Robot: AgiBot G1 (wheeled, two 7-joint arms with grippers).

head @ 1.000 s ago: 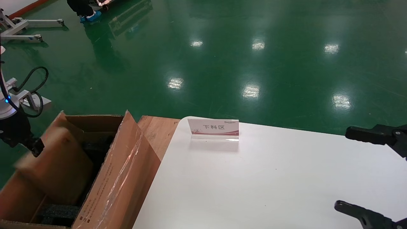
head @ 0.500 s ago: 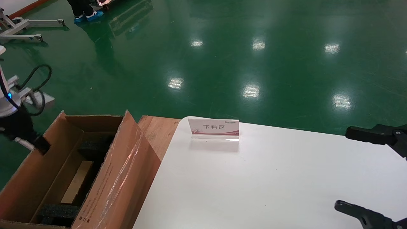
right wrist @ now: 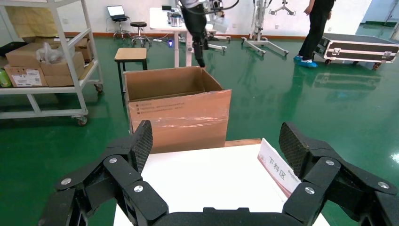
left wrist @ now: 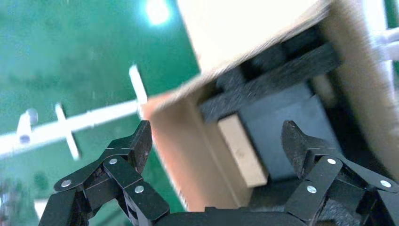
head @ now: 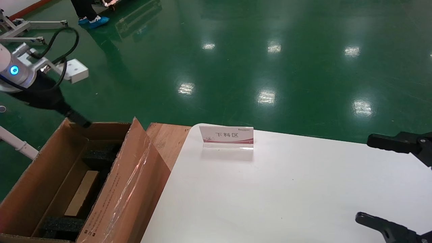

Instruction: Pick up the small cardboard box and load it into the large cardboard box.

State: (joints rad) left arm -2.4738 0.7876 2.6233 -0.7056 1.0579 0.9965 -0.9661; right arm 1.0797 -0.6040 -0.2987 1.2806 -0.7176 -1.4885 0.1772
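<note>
The small cardboard box (head: 82, 192) stands on edge inside the large cardboard box (head: 128, 189), between black foam pieces (head: 101, 153). In the left wrist view it shows as a tan slab (left wrist: 242, 150) beside the carton's wall (left wrist: 174, 141). My left gripper (head: 78, 120) is open and empty, raised over the carton's far left corner; in its own wrist view (left wrist: 216, 136) it holds nothing. My right gripper (head: 363, 178) is open and empty over the right end of the table; it also shows in its own wrist view (right wrist: 215, 141).
The white table (head: 287, 189) carries a small sign (head: 226, 136) near its far edge. A wooden board (head: 167, 138) lies between carton and table. Shiny green floor lies beyond. A shelf rack (right wrist: 42, 56), a stool (right wrist: 131, 54) and a person (right wrist: 320, 28) stand farther off.
A second ago my left gripper held the small cardboard box over the carton. It let go, the box now rests inside, and the left arm rose toward the carton's far corner. The right arm is still.
</note>
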